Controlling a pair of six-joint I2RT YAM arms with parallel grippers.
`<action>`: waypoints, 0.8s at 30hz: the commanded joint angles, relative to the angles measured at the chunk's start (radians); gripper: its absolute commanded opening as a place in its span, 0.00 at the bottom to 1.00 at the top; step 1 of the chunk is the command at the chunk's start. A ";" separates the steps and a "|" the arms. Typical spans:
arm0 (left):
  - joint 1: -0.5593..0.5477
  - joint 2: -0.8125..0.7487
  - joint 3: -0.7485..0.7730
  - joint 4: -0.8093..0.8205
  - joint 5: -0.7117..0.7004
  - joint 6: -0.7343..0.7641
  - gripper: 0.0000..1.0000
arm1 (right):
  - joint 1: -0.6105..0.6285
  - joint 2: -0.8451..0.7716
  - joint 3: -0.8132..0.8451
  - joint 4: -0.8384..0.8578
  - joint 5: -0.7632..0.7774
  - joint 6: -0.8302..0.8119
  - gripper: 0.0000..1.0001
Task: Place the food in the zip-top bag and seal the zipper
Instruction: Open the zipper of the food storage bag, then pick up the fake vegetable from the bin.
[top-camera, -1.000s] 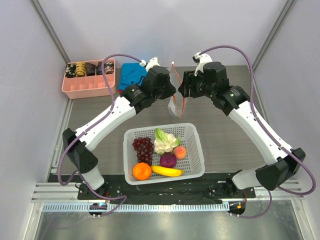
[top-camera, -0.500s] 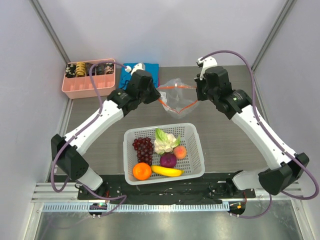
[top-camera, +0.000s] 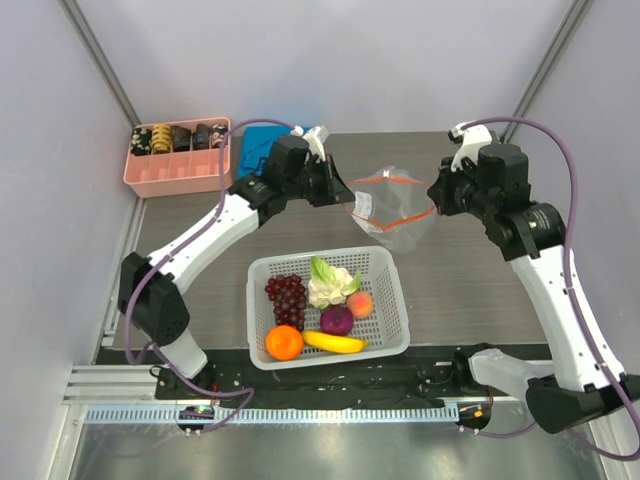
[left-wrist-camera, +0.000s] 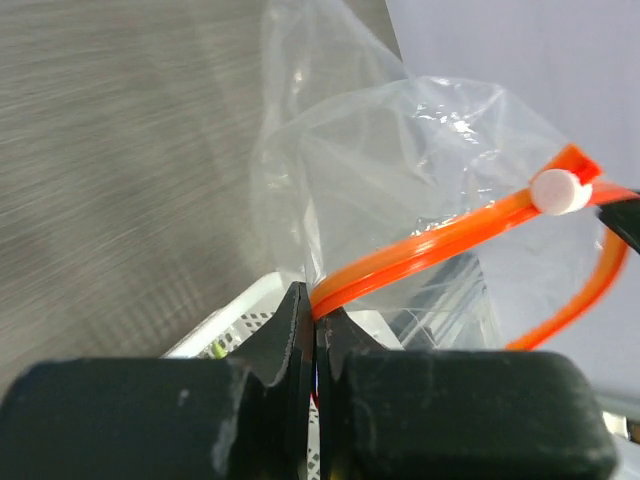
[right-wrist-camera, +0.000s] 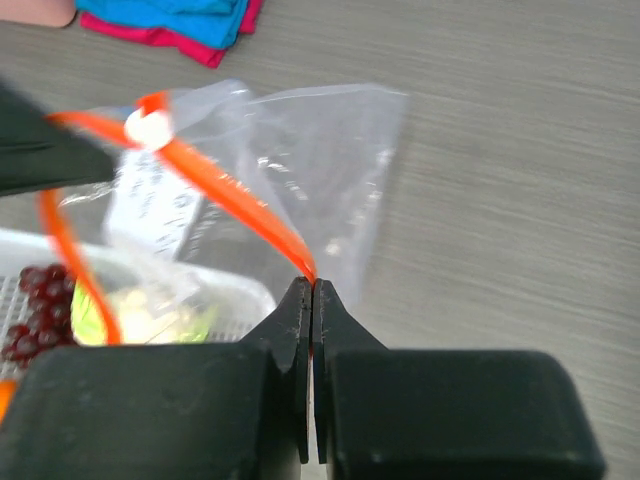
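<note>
- The left jaws (left-wrist-camera: 315, 320) are clamped on one end of the zipper (left-wrist-camera: 430, 245), and the right jaws (right-wrist-camera: 313, 290) are pinched shut on the other end.
- Between the two arms hangs the zip-top bag (top-camera: 392, 205), its mouth pulled into an open loop just beyond the far rim of the white basket (top-camera: 392, 268).
- A white slider (left-wrist-camera: 560, 190) sits on the orange strip.
- Grapes (top-camera: 287, 297), cauliflower (top-camera: 330, 283), peach (top-camera: 360, 303), onion (top-camera: 336, 321), orange (top-camera: 284, 342) and banana (top-camera: 334, 342) lie in the basket on the desk (top-camera: 470, 290).
- A pink tray (top-camera: 170, 175) stands at the far left corner.
</note>
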 joint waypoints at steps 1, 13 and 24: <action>-0.052 0.083 0.101 0.087 0.157 0.042 0.06 | -0.013 -0.063 0.076 -0.129 -0.066 -0.030 0.01; -0.011 0.036 -0.015 0.090 0.350 0.146 0.71 | -0.011 -0.123 -0.045 -0.253 -0.089 0.032 0.01; 0.045 -0.242 -0.172 -0.363 0.446 1.013 1.00 | -0.011 -0.148 -0.159 -0.196 -0.113 0.132 0.01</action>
